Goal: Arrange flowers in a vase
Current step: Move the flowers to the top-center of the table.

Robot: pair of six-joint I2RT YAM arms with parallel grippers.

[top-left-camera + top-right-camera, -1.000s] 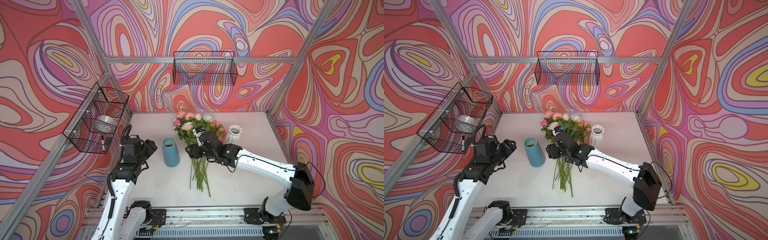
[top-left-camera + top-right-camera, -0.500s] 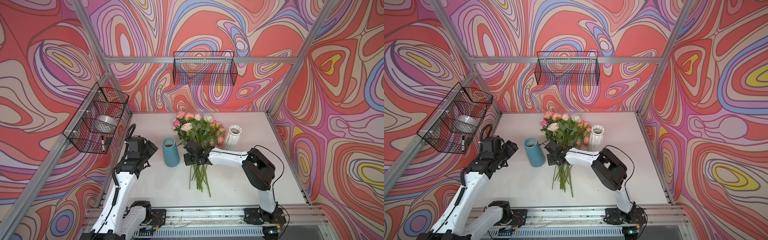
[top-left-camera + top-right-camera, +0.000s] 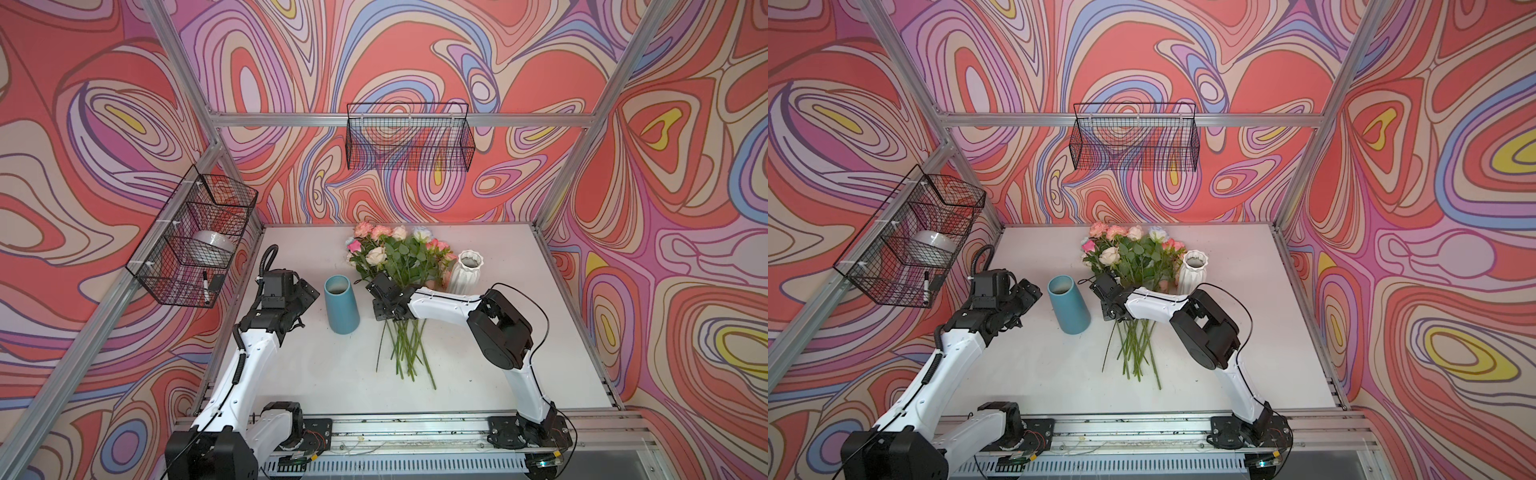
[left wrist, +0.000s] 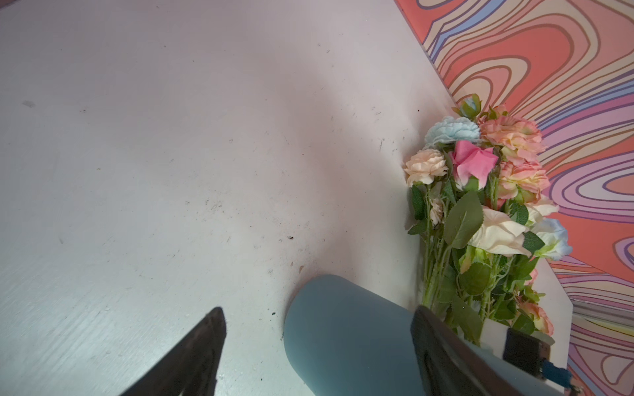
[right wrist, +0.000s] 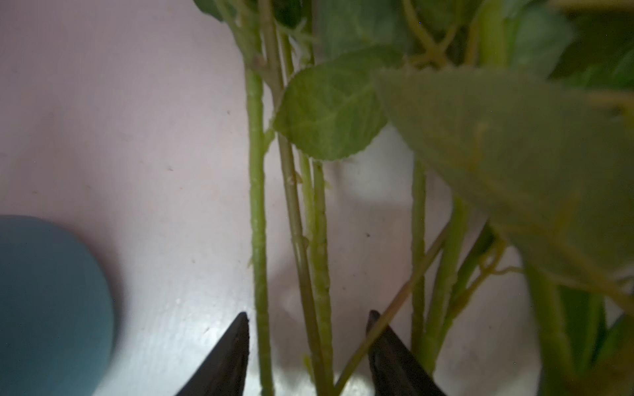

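A bunch of flowers lies on the white table, pink, peach, cream and pale blue blooms toward the back wall, green stems toward the front. My right gripper is down over the stems, closing, with several stems between its fingers. A blue vase stands upright left of the bunch. A white ribbed vase stands at its right. My left gripper hovers open just left of the blue vase, holding nothing.
A wire basket on the left wall holds a white round object and a marker. Another wire basket hangs on the back wall. Patterned walls close the table on three sides, and the arms' base rail runs along the front.
The right arm has folded at the elbow and lowered its gripper onto the stems, jaws narrowing around them. The left gripper has edged slightly toward the blue vase.
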